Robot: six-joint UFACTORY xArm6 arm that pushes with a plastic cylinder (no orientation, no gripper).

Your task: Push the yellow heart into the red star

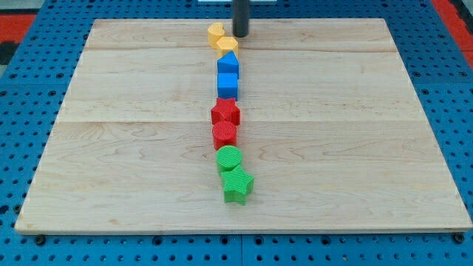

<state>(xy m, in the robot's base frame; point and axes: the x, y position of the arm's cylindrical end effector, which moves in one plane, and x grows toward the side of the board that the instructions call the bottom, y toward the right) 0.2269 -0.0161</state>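
Approach step: our tip (241,34) near bench (369,148) top edge, just right of yellow heart (215,32); red star (225,112) mid-bench; no claw fitted, state untellable; next, we judge, shove heart bottomward.

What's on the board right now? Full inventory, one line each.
yellow heart: 1, yellow, view's top, head of the column
yellow block: 1, yellow-orange, shape unclear, just below and right of the heart, touching it
blue blocks: 2, blue, stacked in line below the yellow pair, shapes unclear
red star: 1, red, board's middle
red block: 1, red, rounded, directly below the star
green round block: 1, green, below the red pair
green star: 1, green, bottom of the column
wooden board: 1, pale wood, on a blue perforated surface
my tip: 1, dark rod, just right of the yellow heart
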